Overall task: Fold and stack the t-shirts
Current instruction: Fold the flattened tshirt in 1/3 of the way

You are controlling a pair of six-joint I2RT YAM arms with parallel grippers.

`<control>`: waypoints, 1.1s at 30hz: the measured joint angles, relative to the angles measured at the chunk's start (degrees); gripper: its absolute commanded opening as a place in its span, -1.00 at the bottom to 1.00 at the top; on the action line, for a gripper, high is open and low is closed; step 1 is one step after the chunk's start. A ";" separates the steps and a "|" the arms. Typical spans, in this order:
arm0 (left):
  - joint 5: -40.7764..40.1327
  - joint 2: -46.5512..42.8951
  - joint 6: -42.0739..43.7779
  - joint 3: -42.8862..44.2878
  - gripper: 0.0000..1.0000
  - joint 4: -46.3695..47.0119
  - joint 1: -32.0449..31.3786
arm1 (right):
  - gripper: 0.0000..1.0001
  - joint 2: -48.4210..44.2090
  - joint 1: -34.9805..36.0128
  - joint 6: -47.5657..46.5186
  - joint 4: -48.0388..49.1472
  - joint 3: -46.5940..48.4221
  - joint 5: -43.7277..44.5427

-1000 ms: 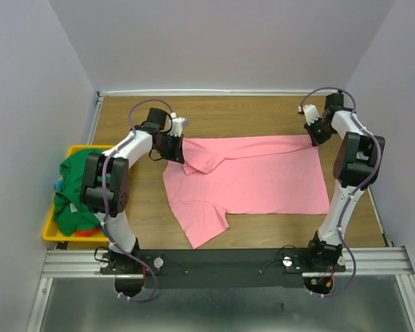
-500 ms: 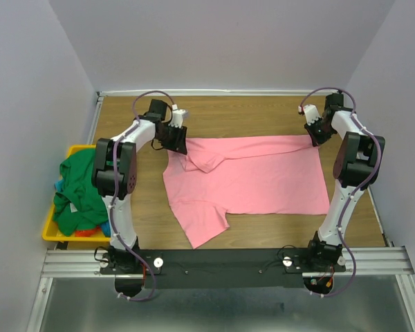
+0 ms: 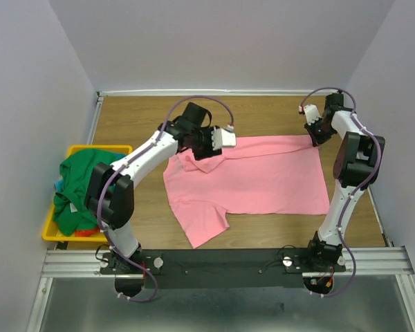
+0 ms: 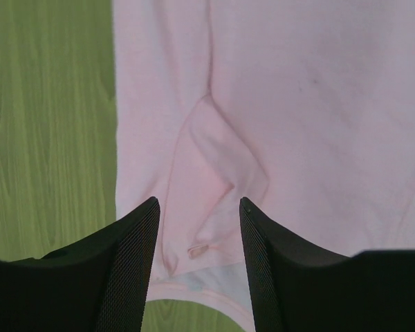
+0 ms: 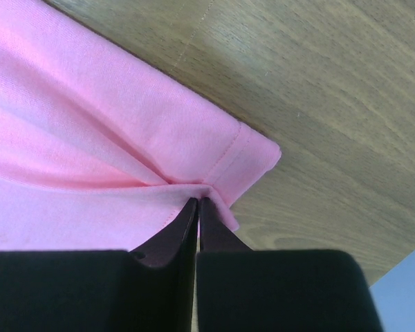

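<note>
The pink t-shirt [image 3: 263, 176] lies spread on the wooden table, with a folded-over flap near its back left. My left gripper [image 3: 209, 147] hovers over that flap. In the left wrist view the left gripper [image 4: 198, 202] stands open with nothing between its fingers, and the pink t-shirt [image 4: 297, 104] and its collar lie below. My right gripper [image 3: 312, 138] is at the shirt's back right corner. In the right wrist view the right gripper [image 5: 198, 201] is shut on the hem of the pink t-shirt [image 5: 90, 124]. A green t-shirt [image 3: 79, 183] lies heaped in the bin.
A yellow bin [image 3: 83, 148] sits at the table's left edge, with bits of blue [image 3: 59, 185] and orange [image 3: 90, 232] cloth under the green shirt. Bare wood [image 3: 263, 114] runs along the back. Walls close in on three sides.
My left gripper has opened, let go of the shirt's back left edge and swung right over the shirt. The right gripper has stayed put.
</note>
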 measured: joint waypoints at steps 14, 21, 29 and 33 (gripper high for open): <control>-12.83 8.61 22.69 -3.21 0.16 -6.64 -9.68 | -0.83 0.00 0.00 0.46 -0.09 0.09 0.22; -16.65 13.60 25.97 -2.34 0.16 -7.61 -9.68 | -0.83 0.02 0.00 0.70 -0.11 0.13 0.26; -18.69 16.59 26.69 1.64 -0.34 -7.56 -8.63 | -0.83 0.13 0.00 1.03 -0.20 0.31 0.31; -18.78 17.99 26.25 5.07 -0.81 -8.09 -6.64 | -0.83 0.17 0.00 1.03 -0.24 0.35 0.35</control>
